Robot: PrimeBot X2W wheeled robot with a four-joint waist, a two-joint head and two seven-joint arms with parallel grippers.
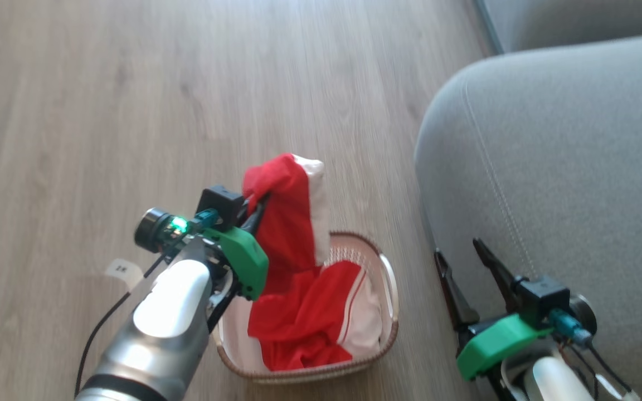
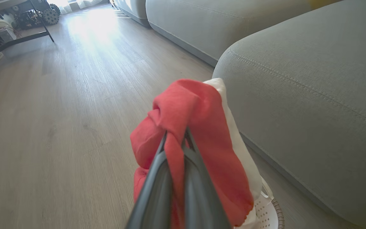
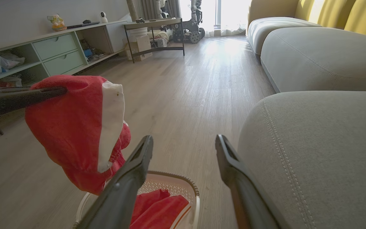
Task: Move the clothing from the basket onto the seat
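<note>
One garment (image 1: 287, 223) hangs pinched in the left fingers (image 2: 152, 178) above the basket (image 1: 392, 312), the other garment (image 1: 304, 323) lies inside, right fingers (image 3: 132, 171) gape empty, seat (image 1: 566, 167) unreached.

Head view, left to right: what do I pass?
White cable tag → left gripper → lifted red garment → right gripper. The basket and the seat overlap these, so they are left out.

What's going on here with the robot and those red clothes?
The robot's left gripper is shut on one red garment, held up over the basket on the floor. A second red garment lies in the basket. The right gripper is open and holds nothing, beside the grey seat.
</note>
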